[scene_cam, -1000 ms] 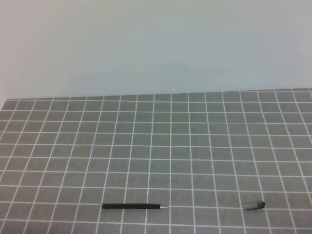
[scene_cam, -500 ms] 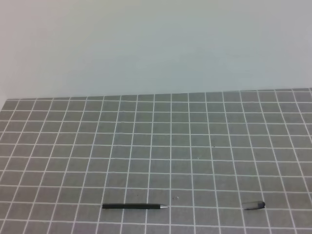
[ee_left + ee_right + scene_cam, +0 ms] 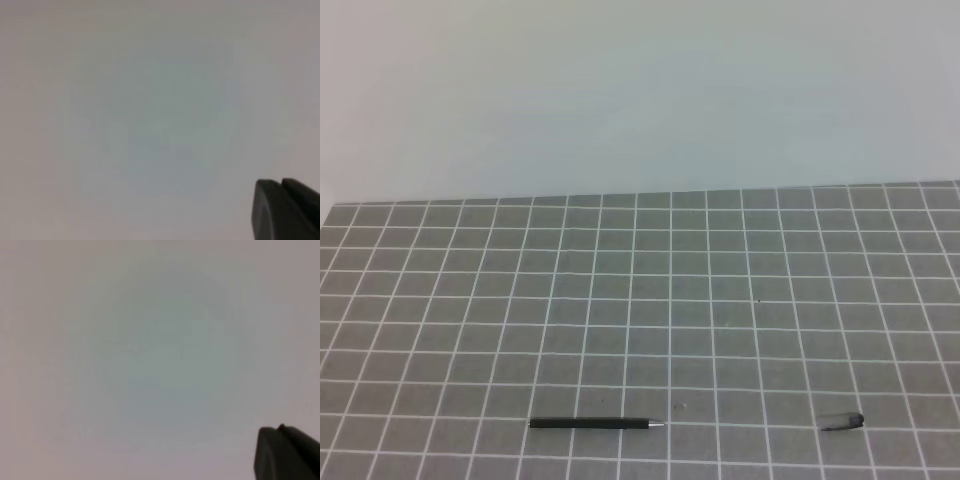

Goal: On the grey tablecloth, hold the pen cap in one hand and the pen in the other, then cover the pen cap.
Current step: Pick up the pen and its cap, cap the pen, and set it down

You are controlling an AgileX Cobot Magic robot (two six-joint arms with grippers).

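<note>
The pen (image 3: 595, 423) lies flat on the grey tablecloth (image 3: 720, 300) near the front, left of centre, with its silver tip pointing right. To its right, about four squares from the tip, rests the small black pen cap (image 3: 843, 423). Neither gripper appears in the exterior high view, and nothing touches the pen or the cap. In the left wrist view only the dark tip of my left gripper (image 3: 280, 192) shows at the lower right, shut and empty, against a blank pale surface. My right gripper (image 3: 281, 437) shows the same way in the right wrist view, shut and empty.
A plain pale wall (image 3: 640, 90) rises behind the cloth's far edge. The gridded cloth runs out of the picture at the left, right and front. Both wrist views face only a blank pale surface.
</note>
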